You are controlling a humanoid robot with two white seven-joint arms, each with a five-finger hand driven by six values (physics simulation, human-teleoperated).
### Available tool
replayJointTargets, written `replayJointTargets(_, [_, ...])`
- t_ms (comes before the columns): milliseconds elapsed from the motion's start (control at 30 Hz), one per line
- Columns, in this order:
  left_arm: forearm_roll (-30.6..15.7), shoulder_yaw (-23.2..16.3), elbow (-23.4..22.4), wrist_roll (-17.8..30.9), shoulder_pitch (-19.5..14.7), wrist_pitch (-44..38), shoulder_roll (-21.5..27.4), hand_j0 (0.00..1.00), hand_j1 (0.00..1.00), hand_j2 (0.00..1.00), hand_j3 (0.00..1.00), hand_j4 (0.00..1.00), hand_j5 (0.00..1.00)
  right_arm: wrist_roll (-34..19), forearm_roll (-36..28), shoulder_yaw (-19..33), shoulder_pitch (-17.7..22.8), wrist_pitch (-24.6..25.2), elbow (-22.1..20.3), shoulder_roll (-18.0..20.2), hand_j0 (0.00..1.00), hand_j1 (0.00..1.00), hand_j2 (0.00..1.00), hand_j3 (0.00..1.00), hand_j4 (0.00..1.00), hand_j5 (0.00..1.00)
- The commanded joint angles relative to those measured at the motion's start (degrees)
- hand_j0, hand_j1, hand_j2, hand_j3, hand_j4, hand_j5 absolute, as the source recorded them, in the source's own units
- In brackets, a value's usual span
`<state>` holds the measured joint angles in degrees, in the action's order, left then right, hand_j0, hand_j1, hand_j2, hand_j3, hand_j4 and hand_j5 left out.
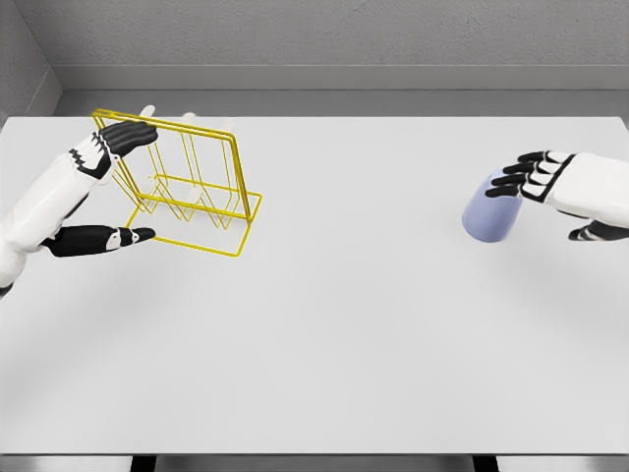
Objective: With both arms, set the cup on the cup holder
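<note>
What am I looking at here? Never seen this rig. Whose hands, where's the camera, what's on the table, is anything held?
It is a simulator render, seen from a camera on a humanoid robot's head, looking down at a white table. The two white arms with black-fingered hands are the robot's own. The left hand comes in from the picture's left and reaches around a yellow wire cup holder, fingers at its top, thumb low beside its base; whether it grips it, I cannot tell. The right hand comes in from the right, its fingers spread over the top of a pale blue cup, not closed around it. The cup stands on the table, far from the holder.
</note>
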<state>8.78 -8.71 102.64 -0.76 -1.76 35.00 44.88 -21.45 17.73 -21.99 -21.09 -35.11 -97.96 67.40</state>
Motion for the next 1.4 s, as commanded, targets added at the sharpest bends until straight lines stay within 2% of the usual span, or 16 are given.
replayJointTargets(0, [-0.35,0.01,0.02,-0.03,0.00,0.00,0.03,1.00,1.00,1.00,1.00,1.00,1.00,-0.17,-0.33,0.02,0.00,0.11,-0.22,0.02,1.00,1.00,1.00,1.00,1.00,1.00])
replayJointTargets(167, [-0.35,0.01,-0.07,-0.03,-0.09,0.00,0.03,1.00,1.00,1.00,1.00,1.00,1.00,-0.26,-0.24,0.20,0.09,0.11,0.49,-1.21,1.00,1.00,1.00,1.00,1.00,1.00])
replayJointTargets(233, [-0.35,-0.08,-0.07,-0.03,-0.09,0.00,0.03,1.00,1.00,1.00,1.00,1.00,1.00,-3.33,-0.15,0.20,-0.18,0.11,1.54,-1.39,1.00,1.00,1.00,1.00,1.00,1.00])
replayJointTargets(267, [-0.43,-0.17,-0.07,-0.03,-0.09,0.00,0.03,1.00,1.00,1.00,1.00,1.00,1.00,-9.65,-0.33,-0.24,-5.61,0.11,4.17,-5.34,1.00,1.00,1.00,1.00,1.00,1.00])
replayJointTargets(300, [-0.43,-0.34,-0.07,-0.03,-0.09,0.00,0.03,1.00,1.00,1.00,1.00,1.00,1.00,-13.55,-0.50,-0.68,-9.40,0.11,7.16,-7.36,1.00,1.00,1.00,1.00,1.00,1.00])
replayJointTargets(367, [-3.59,-2.62,0.19,-0.12,-0.09,0.00,0.03,1.00,1.00,1.00,1.00,1.00,1.00,-13.55,-0.41,-2.78,-14.75,0.11,11.38,-9.12,1.00,1.00,1.00,1.00,1.00,1.00])
replayJointTargets(433, [-5.44,-4.56,0.46,-0.03,0.00,0.00,0.12,1.00,1.00,1.00,1.00,1.00,1.00,-13.55,-0.33,-8.67,-20.30,0.11,14.28,-10.00,1.00,1.00,1.00,1.00,1.00,1.00])
replayJointTargets(500, [-6.32,-6.32,0.54,-0.03,-0.09,0.00,0.03,1.00,1.00,1.00,1.00,1.00,1.00,-13.55,-0.06,-12.54,-23.46,0.11,16.39,-11.76,1.00,1.00,1.00,1.00,1.00,1.00])
replayJointTargets(600, [-7.38,-9.31,0.54,-0.03,-0.44,0.00,-0.06,1.00,1.00,1.00,1.00,1.00,1.00,-13.55,1.87,-18.35,-28.74,0.11,22.10,-15.19,1.00,1.00,1.00,1.00,1.00,1.00])
replayJointTargets(700, [-7.47,-12.21,0.54,-0.03,-0.44,0.00,-1.90,1.00,1.00,1.00,1.00,1.00,1.00,-13.55,4.50,-23.79,-33.66,0.11,30.36,-19.40,1.00,1.00,1.00,1.00,1.00,1.00])
replayJointTargets(733, [-7.64,-13.17,0.54,-0.03,-0.62,0.00,-1.90,1.00,1.00,1.00,1.00,1.00,1.00,-13.55,5.91,-24.24,-33.84,0.11,32.21,-19.93,1.00,1.00,1.00,1.00,1.00,1.00])
replayJointTargets(900, [-7.73,-17.48,-0.95,0.06,-0.79,0.00,-1.99,1.00,1.00,1.00,1.00,1.00,1.00,-13.55,10.04,-24.32,-33.75,0.11,34.94,-20.02,1.00,1.00,1.00,1.00,1.00,1.00])
replayJointTargets(1067, [-7.73,-21.61,-0.95,0.15,-1.85,0.00,-1.99,1.00,1.00,1.00,1.00,1.00,1.00,-13.55,11.54,-24.41,-33.05,0.11,34.94,-22.04,1.00,1.00,1.00,1.00,1.00,1.00])
replayJointTargets(1133, [-7.99,-21.96,-0.95,0.15,-1.85,0.00,-1.99,1.00,1.00,1.00,1.00,1.00,1.00,-13.55,11.54,-24.33,-32.96,0.11,34.59,-22.57,0.99,0.99,0.99,0.99,0.99,0.99])
replayJointTargets(1267, [-12.73,-25.13,-0.95,2.69,-2.20,0.00,-1.55,1.00,1.00,1.00,1.00,1.00,1.00,-13.55,11.71,-25.73,-32.70,0.11,34.15,-23.27,0.99,0.99,0.99,0.99,0.99,0.99])
replayJointTargets(1367, [-18.80,-25.74,-0.86,8.40,-2.29,0.00,-1.55,1.00,1.00,1.00,1.00,1.00,1.00,-13.55,11.80,-26.61,-32.17,0.11,34.15,-23.27,0.99,0.99,0.99,0.99,0.99,0.99])
